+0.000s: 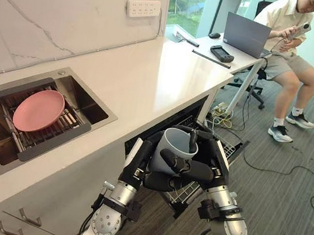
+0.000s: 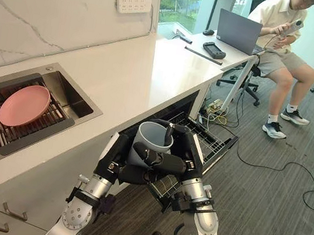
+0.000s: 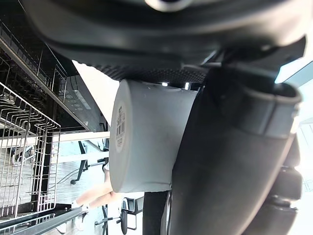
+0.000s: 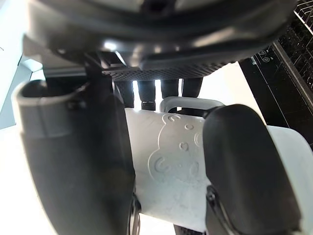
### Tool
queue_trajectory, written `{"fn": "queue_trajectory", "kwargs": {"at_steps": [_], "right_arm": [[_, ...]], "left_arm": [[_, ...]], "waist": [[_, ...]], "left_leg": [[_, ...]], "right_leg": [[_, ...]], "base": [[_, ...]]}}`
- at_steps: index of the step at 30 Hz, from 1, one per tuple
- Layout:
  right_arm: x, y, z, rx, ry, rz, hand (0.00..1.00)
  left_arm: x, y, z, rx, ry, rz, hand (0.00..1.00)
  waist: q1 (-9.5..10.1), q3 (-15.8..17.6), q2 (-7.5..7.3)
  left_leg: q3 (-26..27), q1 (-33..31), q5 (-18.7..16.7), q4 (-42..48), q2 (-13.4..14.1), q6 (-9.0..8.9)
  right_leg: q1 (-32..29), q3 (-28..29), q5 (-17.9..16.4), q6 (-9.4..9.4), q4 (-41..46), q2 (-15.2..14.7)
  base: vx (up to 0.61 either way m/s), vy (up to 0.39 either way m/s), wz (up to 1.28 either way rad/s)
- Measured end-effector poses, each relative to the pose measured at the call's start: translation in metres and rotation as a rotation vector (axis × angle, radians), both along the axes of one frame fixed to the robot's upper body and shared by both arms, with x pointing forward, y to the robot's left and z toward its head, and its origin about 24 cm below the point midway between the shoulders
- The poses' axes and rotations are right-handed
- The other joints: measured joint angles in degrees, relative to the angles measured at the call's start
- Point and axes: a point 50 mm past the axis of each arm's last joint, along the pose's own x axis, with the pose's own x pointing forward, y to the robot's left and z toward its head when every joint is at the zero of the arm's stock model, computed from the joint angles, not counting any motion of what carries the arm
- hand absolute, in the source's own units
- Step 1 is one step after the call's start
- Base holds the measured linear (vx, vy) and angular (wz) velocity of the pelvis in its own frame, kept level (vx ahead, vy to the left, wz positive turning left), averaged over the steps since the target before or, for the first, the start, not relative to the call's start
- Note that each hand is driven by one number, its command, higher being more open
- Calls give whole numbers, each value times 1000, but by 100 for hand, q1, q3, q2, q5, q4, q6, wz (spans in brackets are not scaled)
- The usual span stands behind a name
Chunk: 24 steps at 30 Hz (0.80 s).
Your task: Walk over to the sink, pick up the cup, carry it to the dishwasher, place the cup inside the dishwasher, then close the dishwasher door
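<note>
Here, one long white table (image 1: 150, 81) runs along the marbled wall. One dishwasher (image 1: 167, 125) is built in under the table's front edge, and it stands open. One steel sink (image 1: 85, 102) is sunk into the table on the robot's left. Beyond the table's far end stands a second, smaller table (image 1: 245, 58). One person (image 1: 287, 36) sits beside it on a chair, holding a device in both hands.

One wire rack (image 1: 230, 147) is drawn out of the dishwasher over the carpet. One grey laptop (image 1: 246, 35) stands open on the smaller table. One pink plate (image 1: 38, 110) lies on the grid in the sink.

Both hands meet in front of the dishwasher, above the rack. The left hand (image 1: 140, 162) has its fingers spread at the lower side of one pale grey cup (image 1: 173, 146). The right hand (image 1: 215, 162) has its fingers wrapped round the cup's far side by the handle, with its thumb across the near side. The cup is upright, with its mouth up, above the rack and clear of it. One white socket strip (image 1: 144, 8) is fixed to the wall.
</note>
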Motion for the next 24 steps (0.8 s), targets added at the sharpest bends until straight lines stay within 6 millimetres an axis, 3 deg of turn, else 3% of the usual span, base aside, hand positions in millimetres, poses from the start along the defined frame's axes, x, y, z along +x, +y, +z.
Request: {"fn": "queue_trajectory", "kwargs": {"at_steps": [15, 17, 22, 24], "right_arm": [[0, 5, 1, 26, -10, 2, 0], [1, -2, 1, 55, -8, -68, 0], [-3, -56, 4, 54, -5, -384, 0], [-5, -59, 7, 54, -16, -410, 0]], "left_arm": [[-2, 10, -3, -179, 67, -3, 100], [-2, 23, -4, -251, 77, 74, 100], [-7, 83, -7, -355, 46, 448, 100], [-8, 85, -8, -362, 49, 482, 100]], "waist": [[83, 33, 0], [85, 37, -1], [111, 63, 4], [112, 96, 8]], "left_leg": [[-20, 27, 1, -111, 2, 1], [-18, 39, 1, -126, -2, 2], [-16, 70, 0, -168, -6, 2], [-17, 70, 0, -169, -7, 0]], "right_leg": [[-11, -29, -24, -16, 27, 14], [-9, -28, -25, -14, 27, 13], [3, -28, -39, -8, 19, 11], [3, -29, -39, -8, 3, 8]], "base": [[0, 0, 0], [0, 0, 0], [1, 6, 0], [0, 0, 0]]}}
